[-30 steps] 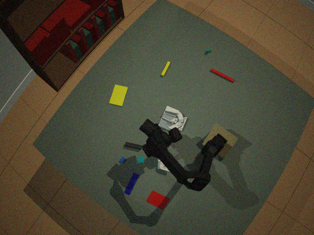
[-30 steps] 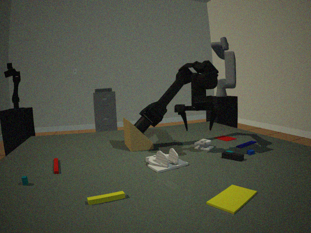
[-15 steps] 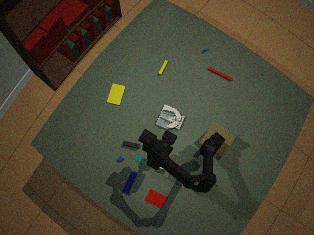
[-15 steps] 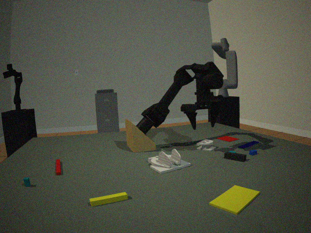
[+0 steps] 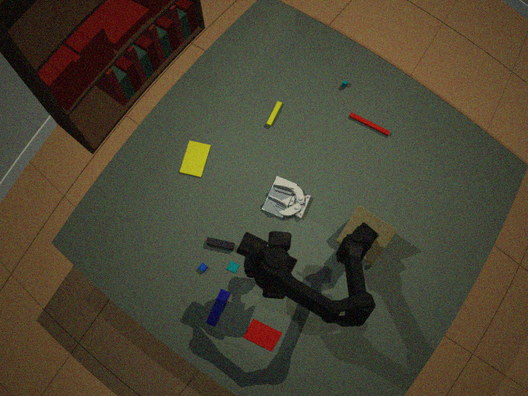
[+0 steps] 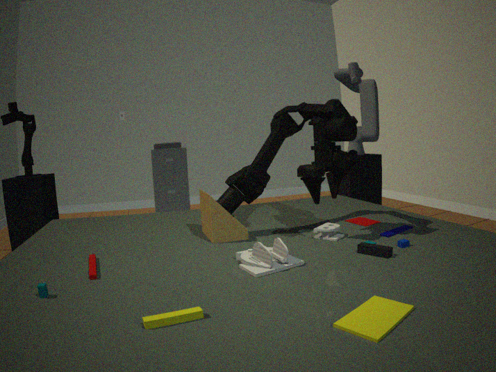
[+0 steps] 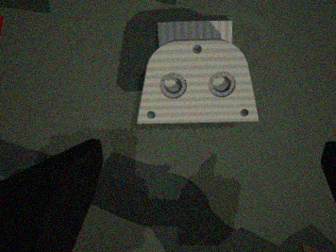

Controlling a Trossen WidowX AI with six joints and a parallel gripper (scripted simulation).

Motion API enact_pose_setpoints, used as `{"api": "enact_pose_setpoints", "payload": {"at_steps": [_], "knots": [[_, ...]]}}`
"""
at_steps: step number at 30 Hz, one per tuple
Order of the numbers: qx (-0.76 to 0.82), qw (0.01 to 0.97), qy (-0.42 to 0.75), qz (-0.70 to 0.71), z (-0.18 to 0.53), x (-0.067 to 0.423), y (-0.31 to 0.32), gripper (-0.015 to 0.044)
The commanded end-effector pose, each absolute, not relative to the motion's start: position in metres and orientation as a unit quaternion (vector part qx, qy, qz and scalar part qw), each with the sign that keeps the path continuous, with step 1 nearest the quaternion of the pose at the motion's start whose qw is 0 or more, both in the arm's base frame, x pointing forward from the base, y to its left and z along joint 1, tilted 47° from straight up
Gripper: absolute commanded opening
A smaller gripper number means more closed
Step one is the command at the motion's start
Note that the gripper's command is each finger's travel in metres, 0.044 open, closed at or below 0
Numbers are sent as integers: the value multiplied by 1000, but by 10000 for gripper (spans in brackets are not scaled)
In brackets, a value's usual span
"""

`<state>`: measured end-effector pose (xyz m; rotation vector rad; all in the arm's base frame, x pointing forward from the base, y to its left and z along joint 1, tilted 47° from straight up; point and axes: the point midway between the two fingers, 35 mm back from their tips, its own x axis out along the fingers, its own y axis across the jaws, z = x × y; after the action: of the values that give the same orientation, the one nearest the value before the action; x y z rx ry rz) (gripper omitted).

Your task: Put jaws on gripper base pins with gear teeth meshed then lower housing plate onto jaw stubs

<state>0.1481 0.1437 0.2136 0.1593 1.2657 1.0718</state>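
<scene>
The white gripper base (image 5: 271, 208) (image 6: 257, 271) lies flat near the middle of the mat. Two white curved jaws lie on it side by side, one jaw (image 5: 299, 189) (image 6: 261, 254) and the other jaw (image 5: 289, 212) (image 6: 280, 250), with upright pads. Whether their teeth mesh is too small to tell. The white housing plate (image 6: 326, 226) (image 7: 198, 100) lies apart, with two ringed holes facing up and a ledge below its rounded end; the arm hides it in the top view. My gripper (image 6: 326, 200) (image 7: 214, 152) is open and empty, pointing down above the mat, with the housing plate ahead of its fingertips in the wrist view.
A black block (image 5: 220, 244) (image 6: 374, 249), a blue cube (image 5: 202, 267) (image 6: 403, 243), a teal tile (image 5: 233, 266), a blue bar (image 5: 218, 307) and a red plate (image 5: 263, 334) lie around the arm. A wooden wedge (image 6: 221, 225) stands at the arm's foot. Yellow and red pieces lie farther out.
</scene>
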Motion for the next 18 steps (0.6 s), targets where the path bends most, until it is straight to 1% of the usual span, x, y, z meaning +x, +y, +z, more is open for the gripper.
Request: {"api": "enact_pose_setpoints", "payload": {"at_steps": [1, 5, 9, 18], "knots": [[61, 672, 554, 488, 215, 145, 145, 440], [60, 672, 554, 487, 210, 145, 149, 440], [62, 673, 552, 488, 190, 141, 172, 440], [62, 673, 552, 489, 188, 141, 174, 440]]}}
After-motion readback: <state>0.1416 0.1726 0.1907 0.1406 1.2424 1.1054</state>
